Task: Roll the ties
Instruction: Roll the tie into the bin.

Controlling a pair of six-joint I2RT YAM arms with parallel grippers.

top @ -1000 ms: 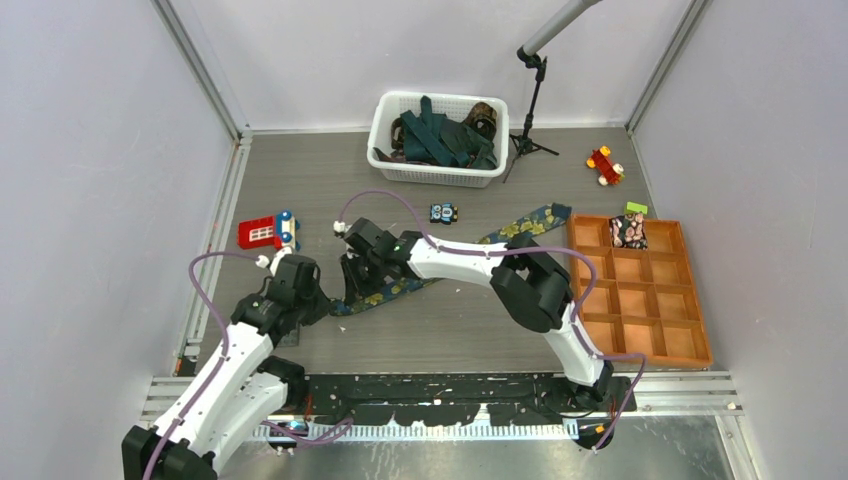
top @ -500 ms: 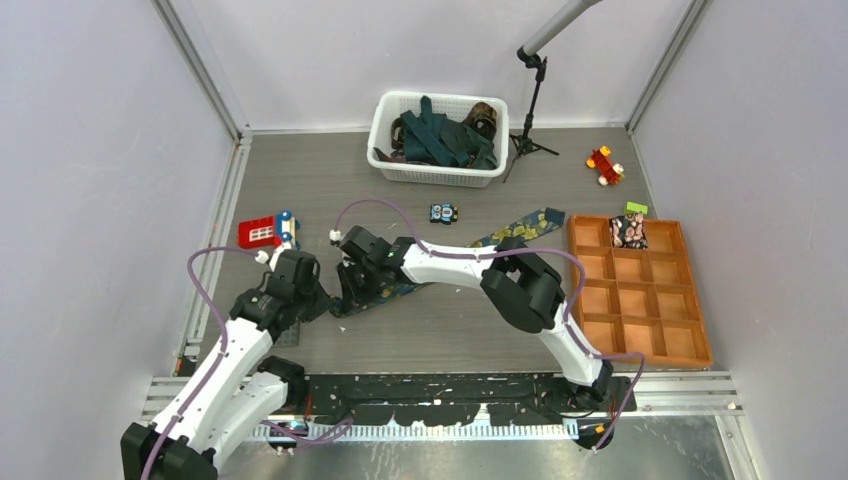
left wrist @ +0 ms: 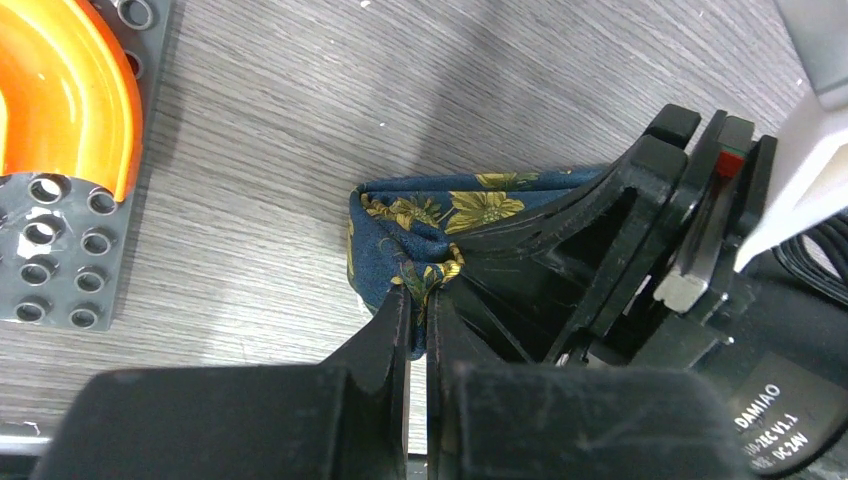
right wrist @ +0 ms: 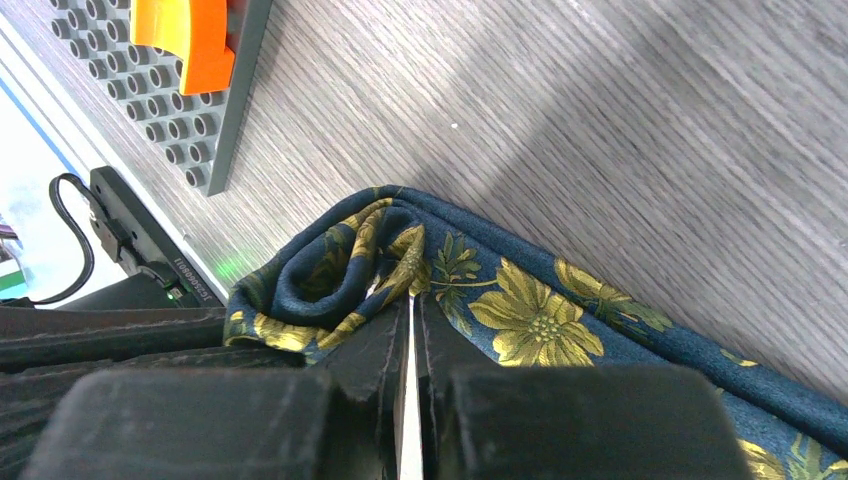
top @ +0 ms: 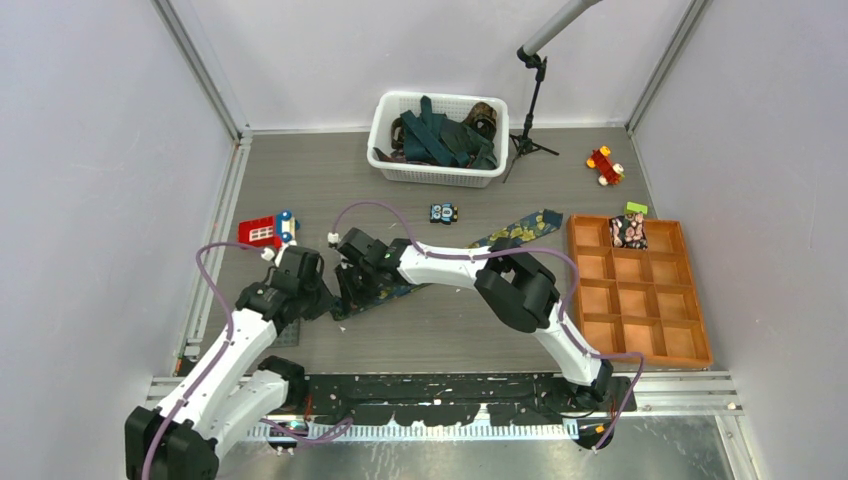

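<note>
A dark navy tie with yellow-gold flowers (top: 520, 228) lies diagonally on the table, its near end bunched into a small fold. My left gripper (top: 327, 302) is shut on that fold (left wrist: 420, 285) from the left. My right gripper (top: 349, 292) is shut on the same fold (right wrist: 408, 290) from the right, and the two grippers are close together. The tie's flat length runs off to the right (right wrist: 530, 315). More ties, teal and brown-patterned, are piled in a white basket (top: 385, 112) at the back.
A grey studded baseplate (left wrist: 50, 260) with an orange arch (left wrist: 70, 90) lies just left of the fold. A red toy house (top: 262, 232), a small toy car (top: 444, 212), a red-yellow toy (top: 604, 165), a camera stand (top: 530, 100) and an orange compartment tray (top: 640, 335) are around.
My right gripper has lowered a little, and the tie's far end has slid slightly left.
</note>
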